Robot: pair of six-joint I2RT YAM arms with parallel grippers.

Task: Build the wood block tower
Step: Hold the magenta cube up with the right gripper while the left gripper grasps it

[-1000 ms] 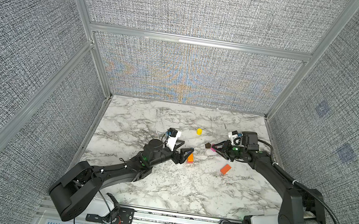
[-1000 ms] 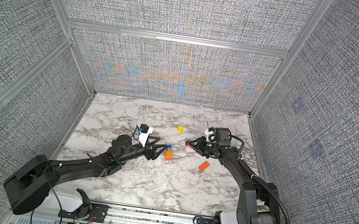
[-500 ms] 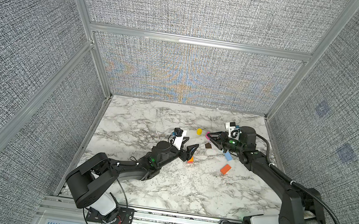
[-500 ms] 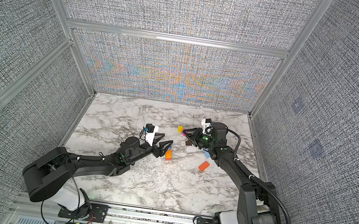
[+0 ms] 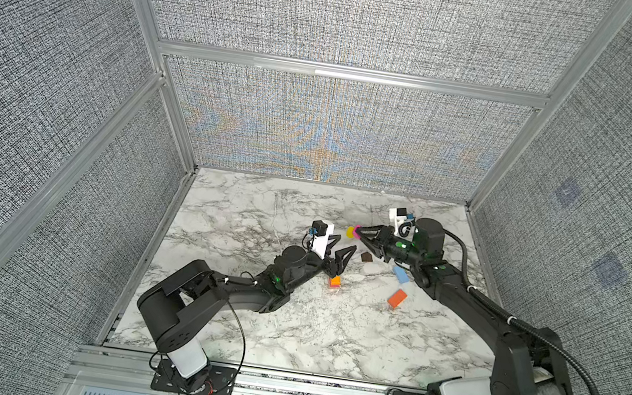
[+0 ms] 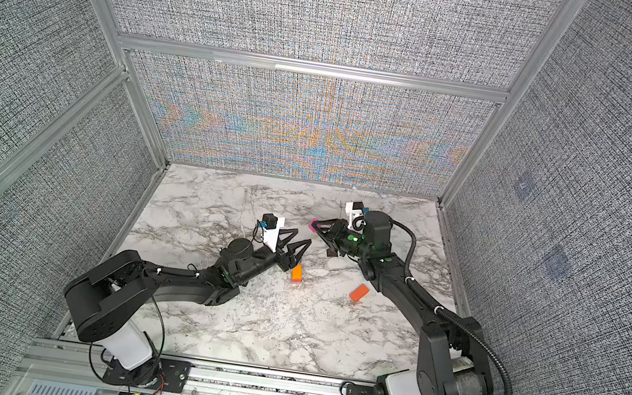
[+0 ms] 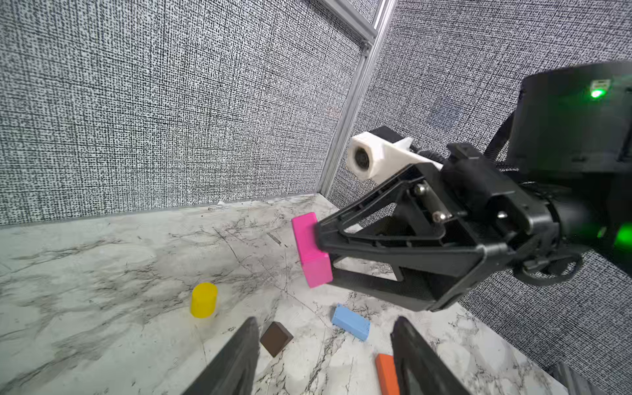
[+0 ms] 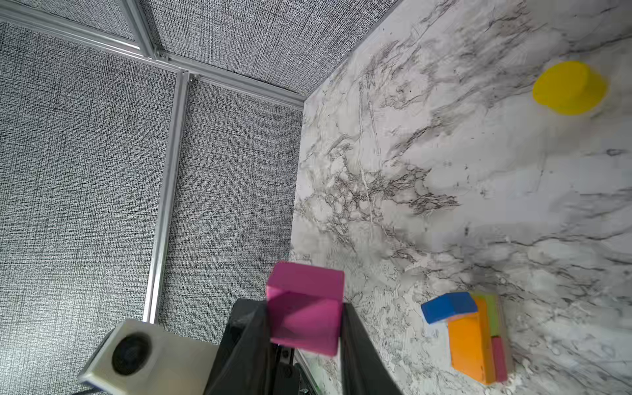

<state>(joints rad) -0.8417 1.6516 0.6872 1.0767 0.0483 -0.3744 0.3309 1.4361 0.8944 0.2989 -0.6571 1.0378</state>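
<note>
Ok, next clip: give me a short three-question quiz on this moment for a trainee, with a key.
1. True or false: the right gripper holds the magenta cube.
2. Fill in: the left gripper has its jaws ____, with nothing between them.
3. The yellow cylinder is: A) in a gripper, B) standing on the table, C) on top of another block.
Key: 1 true; 2 open; 3 B.

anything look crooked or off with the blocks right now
Yes: on the stack, the blue cube sits twisted and off to one end of the orange block, seemingly overhanging its edge rather than squared up. Nothing looks damaged.
</note>
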